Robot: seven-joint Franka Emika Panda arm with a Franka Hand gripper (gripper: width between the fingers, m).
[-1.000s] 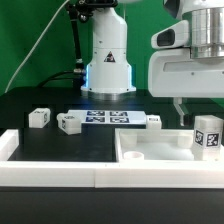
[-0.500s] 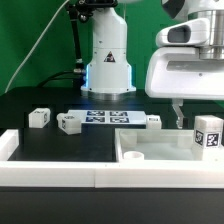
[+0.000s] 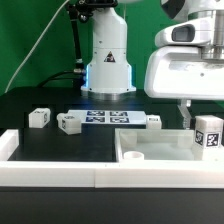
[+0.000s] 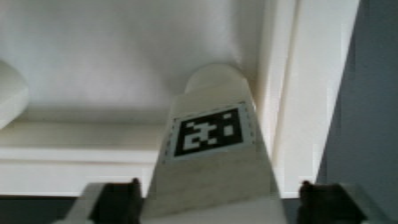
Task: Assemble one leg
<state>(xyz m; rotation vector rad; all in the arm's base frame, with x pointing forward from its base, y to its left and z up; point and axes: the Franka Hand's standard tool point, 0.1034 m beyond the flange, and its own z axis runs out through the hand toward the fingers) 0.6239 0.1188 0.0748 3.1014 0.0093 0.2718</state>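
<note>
A leg (image 3: 207, 133), a white post with a square tag, stands upright in the near right corner of the large white tray-shaped part (image 3: 150, 150). My gripper (image 3: 200, 115) hangs right above it, with one grey finger (image 3: 184, 112) showing beside the leg's top. In the wrist view the leg (image 4: 214, 150) lies between my two fingers (image 4: 116, 200), with a gap on each side. The gripper (image 4: 217, 205) is open and straddles the leg without gripping it. Three more legs lie on the black table: two on the exterior view's left (image 3: 39, 118) (image 3: 69, 122) and one at the middle (image 3: 153, 121).
The marker board (image 3: 105, 118) lies flat in front of the robot's base (image 3: 108, 70). A low white wall (image 3: 50, 175) runs along the table's front edge and up its left side. The tray's raised rim (image 4: 302, 80) stands close beside the leg.
The visible finger has shifted slightly toward the exterior view's right, nearer the upright leg. The legs and the tray-shaped part have not moved.
</note>
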